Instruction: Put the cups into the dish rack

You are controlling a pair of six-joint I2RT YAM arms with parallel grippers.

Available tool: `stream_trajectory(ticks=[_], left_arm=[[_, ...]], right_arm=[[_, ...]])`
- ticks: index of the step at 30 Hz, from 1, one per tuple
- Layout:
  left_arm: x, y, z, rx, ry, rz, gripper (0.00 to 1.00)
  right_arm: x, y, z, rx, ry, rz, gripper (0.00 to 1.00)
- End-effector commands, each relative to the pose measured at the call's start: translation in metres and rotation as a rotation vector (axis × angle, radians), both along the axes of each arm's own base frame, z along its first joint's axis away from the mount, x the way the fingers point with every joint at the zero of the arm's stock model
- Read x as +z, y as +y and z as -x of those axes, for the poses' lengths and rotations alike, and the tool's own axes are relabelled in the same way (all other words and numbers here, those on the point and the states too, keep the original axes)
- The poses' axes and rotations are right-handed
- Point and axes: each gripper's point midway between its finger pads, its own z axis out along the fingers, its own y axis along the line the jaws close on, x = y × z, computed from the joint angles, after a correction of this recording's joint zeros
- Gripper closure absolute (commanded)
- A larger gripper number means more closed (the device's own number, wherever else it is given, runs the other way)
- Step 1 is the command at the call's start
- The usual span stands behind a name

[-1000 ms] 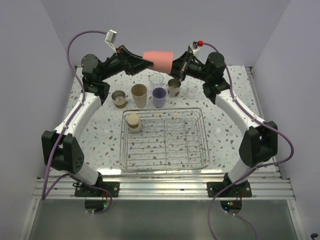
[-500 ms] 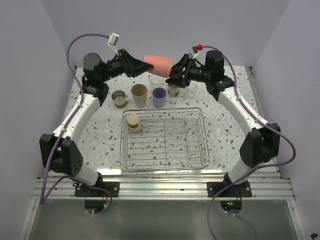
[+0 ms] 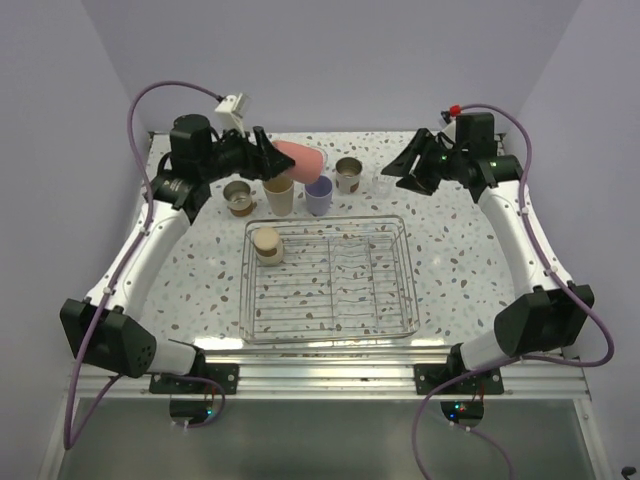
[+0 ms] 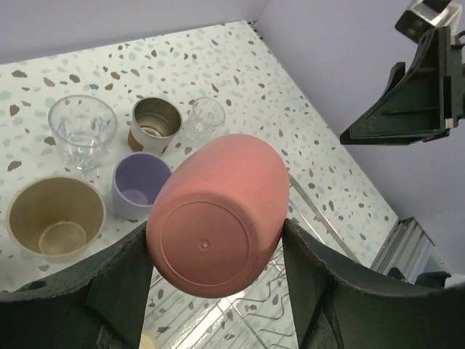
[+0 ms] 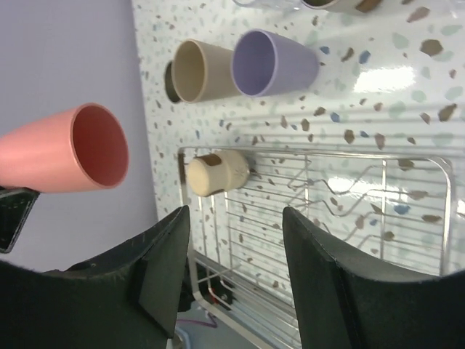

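Note:
My left gripper (image 3: 281, 160) is shut on the red-pink cup (image 3: 303, 158), held on its side above the back row; its base faces the left wrist camera (image 4: 211, 218). My right gripper (image 3: 403, 172) hangs open and empty at the back right, apart from the cup. On the table stand a tan cup (image 3: 279, 190), a lavender cup (image 3: 319, 194), two brown metallic cups (image 3: 239, 197) (image 3: 348, 174) and a clear cup (image 3: 384, 180). The dish rack (image 3: 403, 290) holds one cream cup (image 3: 267, 244) upside down in its far left corner.
A second, larger clear cup (image 4: 82, 131) stands behind the lavender one (image 4: 138, 185). The walls of the enclosure close in on three sides. A metal rail runs along the near edge, where both arm bases are bolted.
The right gripper opened, let go of the red-pink cup and pulled back to the right. The left gripper kept the cup and carried it down and left over the back row.

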Motion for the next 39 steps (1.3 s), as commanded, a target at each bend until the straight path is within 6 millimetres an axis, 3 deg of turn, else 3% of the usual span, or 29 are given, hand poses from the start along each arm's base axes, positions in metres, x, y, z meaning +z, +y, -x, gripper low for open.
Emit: stream_trajectory(ticks=[1, 5, 12, 24, 39], left_arm=[[-0.019, -0.001, 0.025, -0.008, -0.031, -0.197, 1.0], [-0.05, -0.026, 0.045, -0.027, -0.002, -0.321, 1.0], [-0.099, -0.021, 0.057, 0.027, 0.039, -0.519, 1.0], [-0.174, -0.022, 0.067, 0.0, 0.141, -0.612, 1.0], [-0.21, -0.03, 0.047, 0.064, 0.158, -0.716, 1.0]], right_arm=[[-0.008, -0.018, 0.021, 0.001, 0.02, 0.146, 0.43], [-0.01, -0.019, 0.025, 0.001, 0.026, 0.154, 0.43], [-0.014, -0.022, 0.037, 0.002, 0.044, 0.164, 0.44], [-0.02, -0.03, 0.058, 0.005, 0.075, 0.204, 0.44], [-0.021, -0.037, 0.063, -0.006, 0.071, 0.239, 0.44]])
